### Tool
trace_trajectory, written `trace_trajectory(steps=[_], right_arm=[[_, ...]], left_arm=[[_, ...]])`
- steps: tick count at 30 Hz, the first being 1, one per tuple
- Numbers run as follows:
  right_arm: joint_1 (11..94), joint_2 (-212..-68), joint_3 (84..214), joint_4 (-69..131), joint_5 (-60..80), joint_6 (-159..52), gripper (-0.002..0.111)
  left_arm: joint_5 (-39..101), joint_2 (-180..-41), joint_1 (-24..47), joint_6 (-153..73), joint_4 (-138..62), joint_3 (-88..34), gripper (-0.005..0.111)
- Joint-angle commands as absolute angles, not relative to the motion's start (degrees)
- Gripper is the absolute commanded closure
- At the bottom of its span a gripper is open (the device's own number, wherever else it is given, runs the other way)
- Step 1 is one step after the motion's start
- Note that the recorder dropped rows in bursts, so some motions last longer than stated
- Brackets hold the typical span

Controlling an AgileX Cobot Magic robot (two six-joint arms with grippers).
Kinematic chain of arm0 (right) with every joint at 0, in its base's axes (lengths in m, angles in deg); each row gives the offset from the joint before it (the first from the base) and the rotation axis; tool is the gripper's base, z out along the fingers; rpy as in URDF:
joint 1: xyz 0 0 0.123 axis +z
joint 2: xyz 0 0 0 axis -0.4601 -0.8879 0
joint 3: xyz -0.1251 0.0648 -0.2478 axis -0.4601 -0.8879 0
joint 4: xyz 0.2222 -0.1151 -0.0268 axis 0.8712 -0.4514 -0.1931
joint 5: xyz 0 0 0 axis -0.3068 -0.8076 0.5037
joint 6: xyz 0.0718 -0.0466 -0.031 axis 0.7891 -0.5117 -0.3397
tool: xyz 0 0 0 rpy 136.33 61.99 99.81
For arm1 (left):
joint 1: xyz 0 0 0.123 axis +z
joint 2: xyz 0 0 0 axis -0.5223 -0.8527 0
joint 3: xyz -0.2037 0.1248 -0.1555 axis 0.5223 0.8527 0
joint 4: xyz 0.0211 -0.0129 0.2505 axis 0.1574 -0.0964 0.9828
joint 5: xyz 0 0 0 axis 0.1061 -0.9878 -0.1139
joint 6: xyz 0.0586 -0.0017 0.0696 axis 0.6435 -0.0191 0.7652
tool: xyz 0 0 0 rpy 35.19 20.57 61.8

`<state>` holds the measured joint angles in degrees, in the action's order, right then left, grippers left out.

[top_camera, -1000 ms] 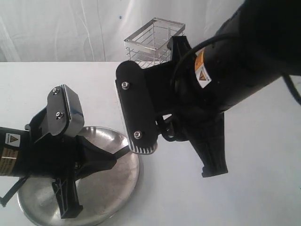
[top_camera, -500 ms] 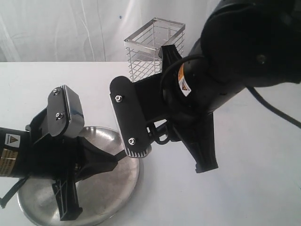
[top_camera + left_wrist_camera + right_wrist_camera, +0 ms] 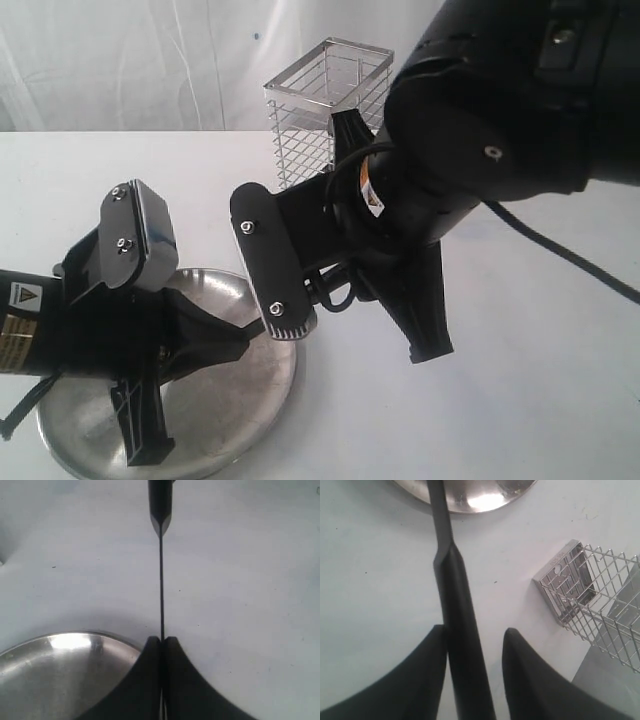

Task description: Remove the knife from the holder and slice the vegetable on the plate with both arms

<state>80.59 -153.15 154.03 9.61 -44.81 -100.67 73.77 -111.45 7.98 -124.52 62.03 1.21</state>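
My left gripper [image 3: 161, 640] is shut on the thin dark blade of the knife [image 3: 161, 580], beside the plate's rim [image 3: 107, 639]. The knife's black handle [image 3: 462, 640] runs between the fingers of my right gripper [image 3: 476, 629]. That gripper is open: the handle lies against one finger and a gap separates it from the other. In the exterior view my left gripper [image 3: 243, 345] reaches over the steel plate [image 3: 250, 410], and the right arm's bulk hides the handle. The wire holder [image 3: 325, 100] stands behind. The vegetable is hidden.
The white tabletop [image 3: 540, 380] spreads around both arms. The holder's metal base [image 3: 565, 582] lies close beside my right gripper. A white curtain [image 3: 130, 60] closes off the back.
My right arm has swung left and down toward the left gripper, its jaws now around the knife handle. The left arm and plate have not moved.
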Motion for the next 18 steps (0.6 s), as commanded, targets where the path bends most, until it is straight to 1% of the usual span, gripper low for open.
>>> trace_trajectory(steps=[1, 5, 10, 13, 14, 15, 18], right_arm=[[79.91, -153.5, 154.41, 7.96, -43.84, -100.27, 0.076], [79.91, -153.76, 154.41, 8.09, -43.19, -100.27, 0.08], [79.91, -153.76, 154.41, 8.74, -43.19, -100.27, 0.089], [79.91, -153.76, 154.41, 10.03, -42.92, -99.98, 0.1], [79.91, -153.76, 154.41, 10.53, -42.92, -99.33, 0.106], [79.91, -153.76, 154.41, 10.75, -42.92, -98.65, 0.108], [79.91, -153.63, 154.41, 11.02, -43.41, -97.17, 0.108]], left_arm=[[74.69, -111.03, 7.91, -123.76, 61.85, 1.43, 0.107], [74.69, -111.03, 7.91, -123.76, 61.85, 1.43, 0.107], [74.69, -110.97, 7.91, -123.3, 61.85, 1.43, 0.107], [74.69, -110.97, 7.91, -123.3, 61.85, 1.43, 0.107], [74.69, -110.79, 7.91, -123.31, 61.85, 1.43, 0.107], [74.69, -110.7, 7.91, -123.31, 61.85, 1.43, 0.107], [74.01, -109.78, 7.91, -122.79, 61.85, 1.19, 0.107]])
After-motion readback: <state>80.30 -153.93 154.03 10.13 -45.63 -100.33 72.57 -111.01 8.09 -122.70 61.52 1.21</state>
